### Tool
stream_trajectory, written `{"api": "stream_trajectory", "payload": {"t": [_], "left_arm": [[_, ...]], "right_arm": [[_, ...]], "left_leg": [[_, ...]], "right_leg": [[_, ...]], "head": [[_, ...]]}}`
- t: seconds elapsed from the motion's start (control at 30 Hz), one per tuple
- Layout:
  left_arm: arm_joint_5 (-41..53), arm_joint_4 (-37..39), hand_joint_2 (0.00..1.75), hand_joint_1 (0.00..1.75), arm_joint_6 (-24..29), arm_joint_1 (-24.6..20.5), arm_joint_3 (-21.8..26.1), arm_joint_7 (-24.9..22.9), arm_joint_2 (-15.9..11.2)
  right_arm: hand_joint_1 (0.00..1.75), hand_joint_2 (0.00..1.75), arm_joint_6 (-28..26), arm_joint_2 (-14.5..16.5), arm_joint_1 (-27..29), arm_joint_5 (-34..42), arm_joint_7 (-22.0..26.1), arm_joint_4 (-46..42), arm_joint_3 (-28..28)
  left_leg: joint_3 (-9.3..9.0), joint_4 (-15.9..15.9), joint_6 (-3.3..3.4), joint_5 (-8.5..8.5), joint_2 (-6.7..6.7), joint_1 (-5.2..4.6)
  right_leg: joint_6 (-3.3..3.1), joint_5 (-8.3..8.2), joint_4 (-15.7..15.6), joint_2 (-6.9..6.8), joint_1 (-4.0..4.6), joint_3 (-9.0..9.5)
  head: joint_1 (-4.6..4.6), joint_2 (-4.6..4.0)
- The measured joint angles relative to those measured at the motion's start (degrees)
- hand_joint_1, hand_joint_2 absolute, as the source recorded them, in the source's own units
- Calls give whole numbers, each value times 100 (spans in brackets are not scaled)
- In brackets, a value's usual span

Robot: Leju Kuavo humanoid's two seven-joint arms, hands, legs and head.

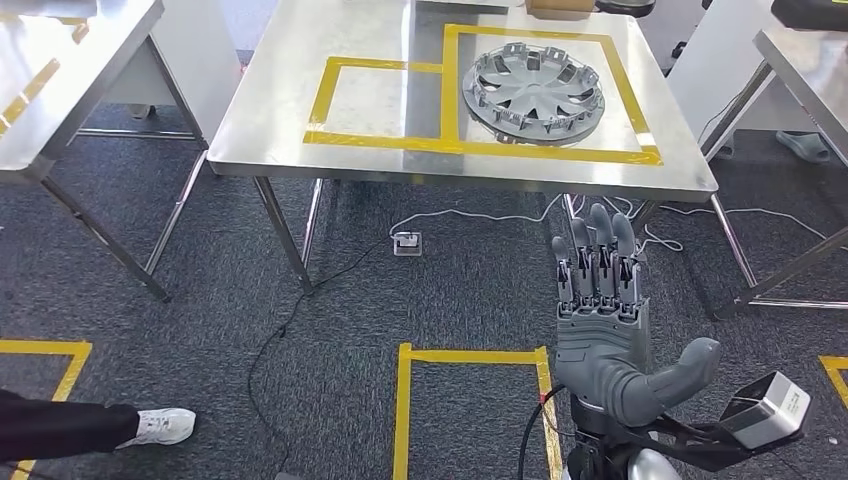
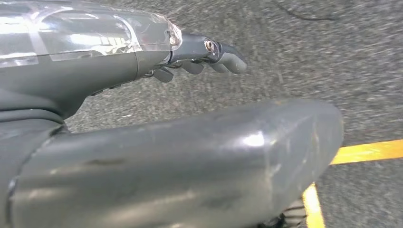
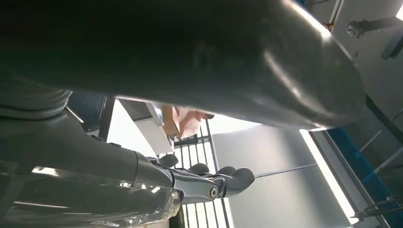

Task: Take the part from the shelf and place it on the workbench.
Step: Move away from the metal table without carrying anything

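Observation:
The part, a silver wheel cover (image 1: 533, 92), lies flat on the steel workbench (image 1: 400, 160), inside the larger of two yellow taped boxes. My right hand (image 1: 603, 330) is raised in front of me, short of the bench's near edge, fingers straight and together, thumb out to the side, holding nothing. In the right wrist view the right hand (image 3: 71, 152) is also bare, its fingertips (image 3: 228, 178) apart from the thumb. My left hand (image 2: 100, 71) hangs over grey carpet with its fingers (image 2: 214, 54) stretched out and nothing in it.
Steel tables stand to the left (image 1: 60, 90) and right (image 1: 810, 60) of the workbench. A floor socket (image 1: 407, 243) with cables lies under the bench's front edge. A yellow taped square (image 1: 470, 355) marks the carpet. A person's shoe (image 1: 165, 425) is at lower left.

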State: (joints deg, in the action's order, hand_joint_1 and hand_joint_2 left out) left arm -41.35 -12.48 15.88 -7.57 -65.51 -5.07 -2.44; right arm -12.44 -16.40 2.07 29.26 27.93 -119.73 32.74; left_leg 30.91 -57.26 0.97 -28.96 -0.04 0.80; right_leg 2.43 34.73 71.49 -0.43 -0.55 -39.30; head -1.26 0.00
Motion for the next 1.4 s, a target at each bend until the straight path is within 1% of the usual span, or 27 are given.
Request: {"api": "stream_trajectory", "payload": {"t": [0.03,0.07,0.1,0.17,0.23,0.27,0.33,0.37,0.47,0.5,0.53,0.57,0.63,0.7,0.73,0.77,0.83,0.9,1.0,1.03,1.07,1.1,1.17,1.23,1.27,1.33,1.4], "left_arm": [[0,0,0,0,11,1,0,-1,-8],[0,0,0,0,22,2,0,-1,-18],[-2,0,0,0,34,2,0,0,-28],[-18,-1,0,0,52,1,1,2,-50],[-37,-3,0,0,69,0,2,4,-70],[-42,-4,0,0,72,1,2,4,-77],[-47,-4,0,0,70,11,2,7,-86],[-49,-6,0,0,69,15,2,22,-87],[-49,-13,0,0,68,18,2,96,-88],[-47,-13,0,0,68,19,2,108,-87],[-46,-13,0,0,67,19,2,113,-87],[-44,-13,0,0,66,20,2,113,-86],[-39,-15,0,0,63,17,2,113,-86],[-32,-21,0,0,57,7,1,113,-87],[-29,-25,0,0,52,3,1,113,-86],[-27,-32,0,0,46,1,1,113,-86],[-25,-42,0,0,37,7,2,113,-84],[-20,-48,0,0,27,9,2,111,-74],[-7,-59,0,0,7,16,1,107,-42],[-4,-59,0,0,4,23,0,105,-37],[-3,-59,0,0,3,28,0,104,-32],[-1,-59,0,0,-2,31,0,104,-27],[0,-60,0,0,-12,26,0,106,-9],[0,-61,0,0,-19,12,0,109,10],[0,-61,0,0,-20,9,0,110,17],[0,-60,0,0,-21,18,0,111,21],[0,-58,0,0,-21,28,-1,111,18]], "right_arm": [[0,0,15,2,1,15,15,18,0],[0,0,33,4,1,33,34,36,1],[0,0,56,6,0,52,60,55,1],[0,0,107,9,-10,93,111,92,2],[0,0,149,11,-25,109,155,125,1],[0,0,160,11,-29,101,169,137,0],[0,0,164,14,-34,56,179,155,-1],[0,0,161,18,-35,39,179,162,-2],[0,0,143,35,-28,20,179,184,-19],[0,0,138,39,-24,20,179,191,-25],[0,0,137,43,-22,19,179,197,-28],[0,0,137,48,-20,19,179,203,-31],[0,0,136,54,-15,18,179,212,-35],[0,0,136,58,-8,18,179,214,-38],[0,0,136,59,-4,17,179,214,-40],[0,0,136,60,1,17,179,214,-41],[0,0,131,60,11,11,179,214,-43],[0,0,102,57,24,-32,172,214,-45],[0,0,17,49,44,-156,124,214,-46],[0,0,-15,49,51,-202,102,214,-45],[0,0,-46,50,54,-253,83,214,-43],[0,0,-75,49,56,-305,68,212,-43],[0,0,-121,49,54,-407,48,198,-43],[0,0,-144,48,59,-463,42,178,-43],[0,0,-152,48,64,-474,41,171,-43],[0,0,-164,47,63,-491,34,163,-43],[0,0,-174,48,50,-522,15,156,-42]], "left_leg": [[83,-3,-1,64,0,-9],[163,-5,-6,126,0,-19],[236,-6,-16,186,-2,-29],[342,-10,-50,290,-5,-47],[410,-9,-113,395,-1,-52],[436,-2,-150,450,3,-47],[491,-15,-216,459,8,-35],[531,-104,-240,330,8,-32],[761,-953,-284,-464,7,-22],[827,-1297,-293,-640,6,-23],[835,-1526,-299,-678,5,-25],[762,-1589,-298,-590,4,-27],[347,-1179,-269,-280,3,-31],[-150,-464,-213,-249,0,-51],[-288,-215,-187,-309,-5,-65],[-342,-85,-162,-364,-9,-79],[-305,-8,-95,-311,-10,-65],[-234,32,-19,-199,0,-31],[-82,35,12,-58,-10,-24],[-30,30,4,-18,-23,-24],[18,25,-11,19,-44,-24],[55,20,-29,51,-73,-23],[108,13,-76,104,-144,-26],[169,-4,-139,162,-231,-28],[205,-7,-179,196,-278,-24],[263,-15,-252,242,-356,-5],[380,-223,-299,71,-210,-11]], "right_leg": [[-4,8,175,2,1,43],[-19,-98,158,4,2,165],[-47,-259,-64,8,4,373],[-126,-449,-902,32,20,962],[-184,-410,-1564,59,50,1359],[-202,-383,-1692,63,68,1408],[-254,-459,-1741,42,68,1352],[-294,-512,-1755,24,64,1312],[-383,-657,-1716,-19,76,1113],[-390,-700,-1675,-26,86,1015],[-392,-742,-1626,-31,95,909],[-389,-780,-1570,-35,103,799],[-371,-843,-1452,-34,112,591],[-327,-893,-1367,-32,121,455],[-300,-922,-1347,-33,121,421],[-269,-959,-1343,-35,119,399],[-210,-1007,-1332,-12,117,361],[-129,-791,-1090,37,111,255],[-19,-114,-99,57,58,-12],[-2,-9,116,57,41,-28],[5,-14,129,58,26,51],[4,-120,-89,66,12,234],[-21,-409,-897,203,-13,759],[-68,-515,-1460,355,-20,1073],[-99,-499,-1533,375,-14,1099],[-177,-531,-1564,260,-7,1080],[-267,-590,-1602,120,-8,1061]], "head": [[-22,0],[-43,0],[-62,0],[-106,0],[-128,0],[-133,0],[-134,0],[-128,0],[-29,0],[8,0],[33,0],[55,0],[97,0],[125,0],[129,0],[130,0],[136,0],[102,0],[10,0],[-9,0],[-23,0],[-33,0],[-48,0],[-52,0],[-52,0],[-45,0],[-1,0]]}}
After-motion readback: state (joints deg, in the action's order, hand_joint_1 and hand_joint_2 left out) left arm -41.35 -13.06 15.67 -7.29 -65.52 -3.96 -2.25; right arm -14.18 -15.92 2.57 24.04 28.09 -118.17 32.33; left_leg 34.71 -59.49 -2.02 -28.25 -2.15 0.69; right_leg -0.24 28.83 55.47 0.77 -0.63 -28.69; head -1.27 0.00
